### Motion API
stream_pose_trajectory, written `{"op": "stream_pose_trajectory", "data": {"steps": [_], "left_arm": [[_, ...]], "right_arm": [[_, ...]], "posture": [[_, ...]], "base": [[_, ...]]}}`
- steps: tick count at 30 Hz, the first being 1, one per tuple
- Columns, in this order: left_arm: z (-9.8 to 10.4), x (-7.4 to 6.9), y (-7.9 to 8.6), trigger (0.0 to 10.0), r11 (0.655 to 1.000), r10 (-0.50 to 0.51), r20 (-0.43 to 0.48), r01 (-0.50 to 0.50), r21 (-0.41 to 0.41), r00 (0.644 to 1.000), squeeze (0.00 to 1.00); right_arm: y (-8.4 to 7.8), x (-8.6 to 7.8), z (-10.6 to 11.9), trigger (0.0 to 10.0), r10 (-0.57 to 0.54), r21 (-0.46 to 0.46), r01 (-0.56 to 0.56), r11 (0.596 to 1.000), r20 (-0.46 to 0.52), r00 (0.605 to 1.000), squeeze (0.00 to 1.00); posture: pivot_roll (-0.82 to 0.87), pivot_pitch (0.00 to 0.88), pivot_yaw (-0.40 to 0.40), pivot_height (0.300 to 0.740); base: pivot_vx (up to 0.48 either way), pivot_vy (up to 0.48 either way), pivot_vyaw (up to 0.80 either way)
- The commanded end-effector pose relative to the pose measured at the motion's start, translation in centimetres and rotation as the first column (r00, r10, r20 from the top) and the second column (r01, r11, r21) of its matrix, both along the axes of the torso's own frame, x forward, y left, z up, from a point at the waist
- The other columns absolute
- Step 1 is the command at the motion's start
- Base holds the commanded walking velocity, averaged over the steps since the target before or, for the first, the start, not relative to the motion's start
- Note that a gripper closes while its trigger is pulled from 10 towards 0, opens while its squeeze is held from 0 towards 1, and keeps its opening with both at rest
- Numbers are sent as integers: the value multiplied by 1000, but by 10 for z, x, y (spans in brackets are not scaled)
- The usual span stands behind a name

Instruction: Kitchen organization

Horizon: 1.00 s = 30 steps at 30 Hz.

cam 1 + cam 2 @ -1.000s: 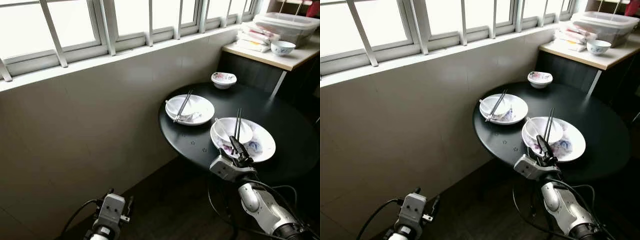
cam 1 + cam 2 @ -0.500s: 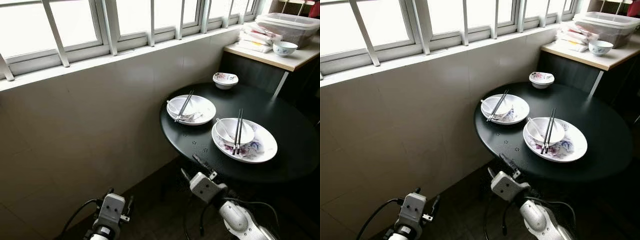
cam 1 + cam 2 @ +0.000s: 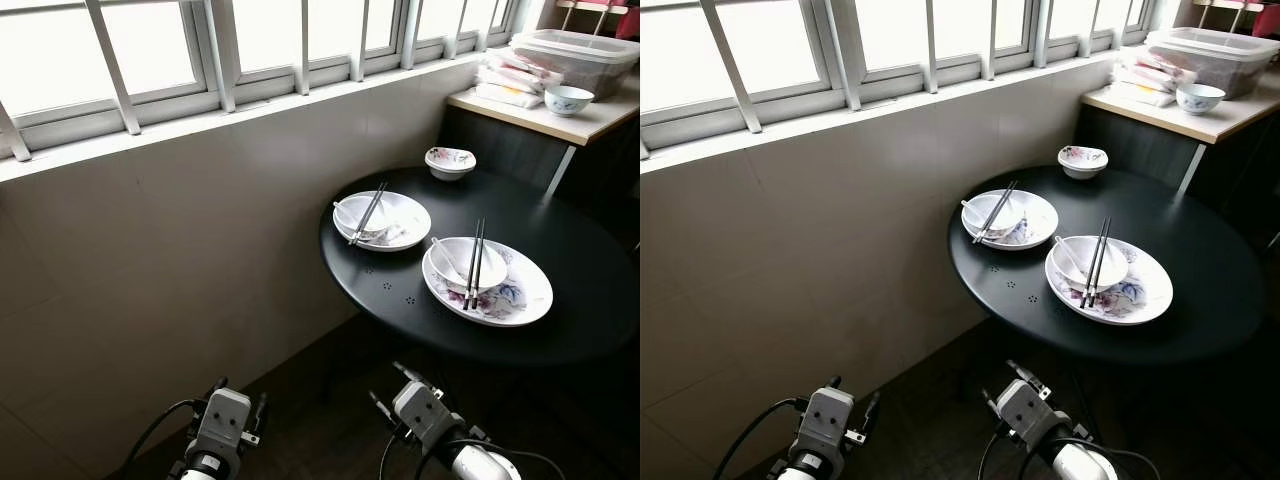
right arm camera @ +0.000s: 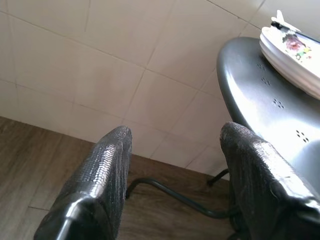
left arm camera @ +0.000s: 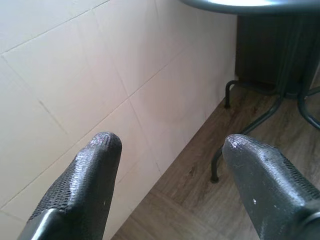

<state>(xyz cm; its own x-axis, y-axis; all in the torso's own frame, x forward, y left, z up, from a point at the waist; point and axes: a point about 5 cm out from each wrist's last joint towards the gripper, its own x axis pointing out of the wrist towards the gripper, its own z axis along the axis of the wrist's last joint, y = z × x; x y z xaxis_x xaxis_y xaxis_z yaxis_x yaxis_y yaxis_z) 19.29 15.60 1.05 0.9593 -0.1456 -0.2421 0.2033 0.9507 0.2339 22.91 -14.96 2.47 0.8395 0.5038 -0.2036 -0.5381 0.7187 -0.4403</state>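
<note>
Presently, both hands hang low at the bottom of the frame, below the rim of the round black worktop (image 3: 590,270): the left hand (image 5: 170,165) at lower left and the right hand (image 4: 175,155) at lower centre, each with fingers spread wide and holding nothing. The task's things sit on the worktop at centre right. The near plate (image 3: 520,300) carries a white bowl (image 3: 462,262) with a spoon (image 3: 445,255) in it and chopsticks (image 3: 474,262) laid across the rim. The far plate (image 3: 405,222) holds a second bowl (image 3: 358,213), likewise with chopsticks (image 3: 366,213) across it; its other contents cannot be made out. A small patterned bowl (image 3: 450,160) stands apart, toward the window wall. At upper right a pale counter (image 3: 570,120) bears another bowl (image 3: 568,98), folded cloths (image 3: 515,80) and a lidded clear bin (image 3: 575,55). Judgement: the crockery looks glazed, therefore rigid, slippery and breakable; take each plate or bowl by its rim. The chopsticks rest loose and would likely roll off if a bowl is tilted, so lift them first, pinched together near mid-length.
</note>
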Motion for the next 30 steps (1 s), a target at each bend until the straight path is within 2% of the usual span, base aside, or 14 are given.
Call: {"op": "stream_pose_trajectory", "data": {"steps": [1,11,13,15,22,27,30], "left_arm": [[0,1,-1,10000,1000,-12,-2,12,16,1000,0],[-3,1,-2,10000,1000,-6,-12,6,30,1000,0],[-3,1,-2,10000,999,-4,-12,4,33,1000,0],[-2,1,-2,10000,1000,2,-3,-2,19,1000,0],[-1,1,-2,10000,1000,6,-3,-6,18,1000,0],[-1,0,-2,10000,1000,6,-2,-6,15,1000,0],[-1,0,-1,10000,1000,7,-2,-7,13,1000,0]], "right_arm": [[0,2,4,10000,4,5,-4,1000,7,1000,0],[8,6,7,10000,66,-58,-64,996,32,997,0],[11,7,7,10000,84,-83,-82,993,31,996,0],[13,9,6,10000,86,-85,-84,993,27,996,0],[12,13,5,10000,80,-82,-79,993,9,997,0],[13,14,6,10000,64,-88,-62,994,19,998,0],[10,16,7,10000,25,-48,-25,999,16,1000,0]], "posture": [[-48,0,12,740],[-45,0,9,740],[-42,0,9,740],[-39,0,7,740],[-38,0,5,740],[-35,0,6,740],[-38,0,9,740]], "base": [[0,-480,0],[0,-480,0],[0,-480,800],[0,0,800],[0,0,0],[0,0,800],[0,0,0]]}}
